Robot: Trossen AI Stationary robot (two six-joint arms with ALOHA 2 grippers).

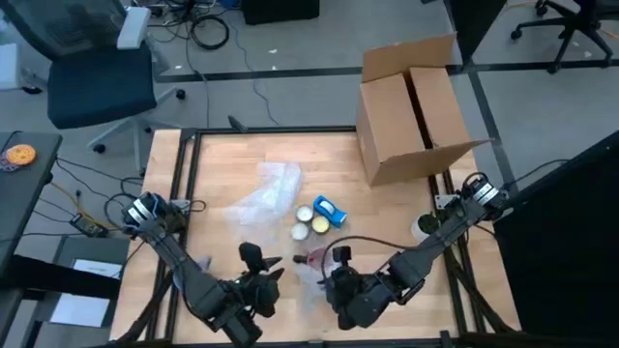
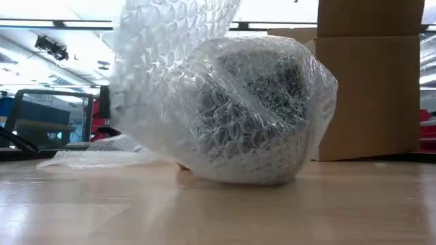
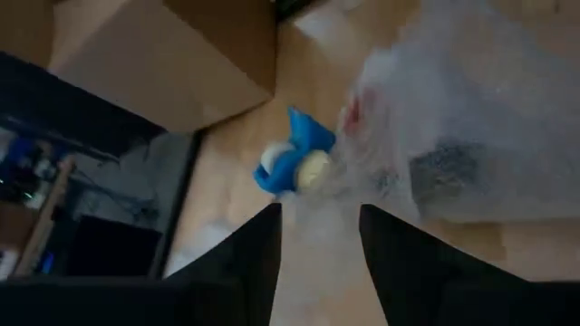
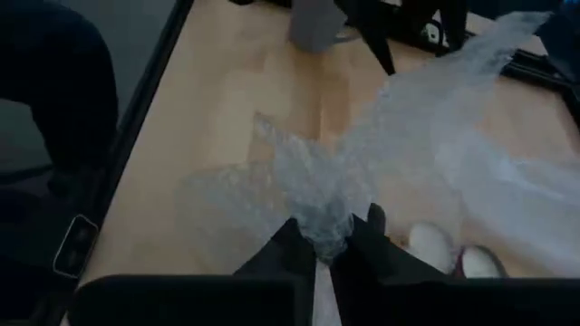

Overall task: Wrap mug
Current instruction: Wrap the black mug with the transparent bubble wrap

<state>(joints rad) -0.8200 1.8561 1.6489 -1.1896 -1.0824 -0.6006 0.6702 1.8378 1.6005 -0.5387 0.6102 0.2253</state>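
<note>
Pinching a gathered flap of clear bubble wrap (image 4: 328, 222), right claw (image 4: 328, 243) sits beside the half-wrapped dark mug (image 2: 262, 112) on the wooden counter (image 1: 387, 208); left claw (image 3: 319, 237) gapes opposite.

You are looking at a robotics lab set up in an office-like room, not a home or shop. The wooden table (image 1: 280, 164) sits in a black metal frame with two dark robot arms mounted on it, and around it the grey floor carries loose cables (image 1: 208, 29), a blue office chair (image 1: 97, 72) and the base of another rolling chair (image 1: 566, 24). An open cardboard box (image 1: 411, 111) stands on the table, a side desk (image 1: 19, 184) holds papers, and the low view shows ceiling light strips (image 2: 41, 27) with a camera mounted overhead (image 2: 51, 46).
</note>
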